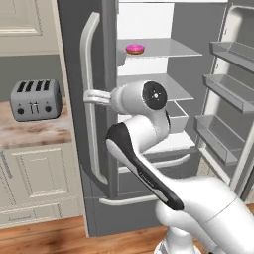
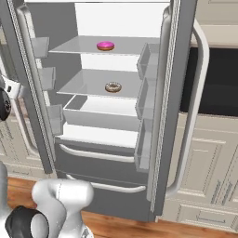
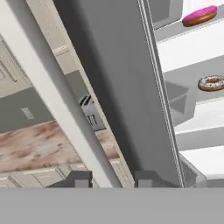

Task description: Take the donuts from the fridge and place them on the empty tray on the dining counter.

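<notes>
Gripper (image 3: 109,178) clamping closed on fridge door handle (image 3: 52,94); pink donut (image 3: 200,15) and white-iced donut (image 3: 211,82) sitting beyond it, inside the fridge (image 3: 118,87)

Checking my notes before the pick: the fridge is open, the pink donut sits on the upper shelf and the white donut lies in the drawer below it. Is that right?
Not quite. The white donut lies on the second shelf, above the drawer, as the right base view shows. The fridge is open and the pink donut sits on the upper shelf.

One donut (image 2: 105,45) on fridge (image 2: 174,93) upper shelf, other donut (image 2: 113,87) on shelf below, toaster (image 1: 36,99) left
</notes>
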Motion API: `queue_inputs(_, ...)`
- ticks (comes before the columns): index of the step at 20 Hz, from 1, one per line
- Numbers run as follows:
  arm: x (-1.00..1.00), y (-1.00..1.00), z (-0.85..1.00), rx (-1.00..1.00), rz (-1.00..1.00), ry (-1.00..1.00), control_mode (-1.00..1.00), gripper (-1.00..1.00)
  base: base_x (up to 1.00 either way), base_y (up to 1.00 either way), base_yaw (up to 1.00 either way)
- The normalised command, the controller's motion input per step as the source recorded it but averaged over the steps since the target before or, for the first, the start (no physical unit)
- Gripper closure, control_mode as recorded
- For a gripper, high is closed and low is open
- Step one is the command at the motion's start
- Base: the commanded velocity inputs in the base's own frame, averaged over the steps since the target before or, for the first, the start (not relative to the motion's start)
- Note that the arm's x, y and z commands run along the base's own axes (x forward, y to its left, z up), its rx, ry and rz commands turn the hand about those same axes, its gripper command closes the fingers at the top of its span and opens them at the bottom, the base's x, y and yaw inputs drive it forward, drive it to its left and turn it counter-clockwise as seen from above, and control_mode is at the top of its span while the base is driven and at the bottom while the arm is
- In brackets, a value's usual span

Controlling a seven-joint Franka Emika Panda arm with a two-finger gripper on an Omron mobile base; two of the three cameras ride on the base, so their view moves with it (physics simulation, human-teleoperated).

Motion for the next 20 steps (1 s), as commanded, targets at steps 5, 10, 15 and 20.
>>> queue_inputs(5,-0.92,-0.99,0.49,0.22,0.00,-0.24,-1.00,-1.00,0.00,0.00,0.00)
queue_inputs(10,0.17,-1.00,-0.04,0.61,0.15,0.00,-1.00,-1.00,0.00,0.00,0.00)
queue_inputs(15,0.81,-0.75,-0.27,0.46,0.33,0.07,-1.00,-1.00,0.00,0.00,0.00)
queue_inputs(20,0.73,-0.21,-0.37,0.39,0.41,0.08,-1.00,-1.00,0.00,0.00,0.00)
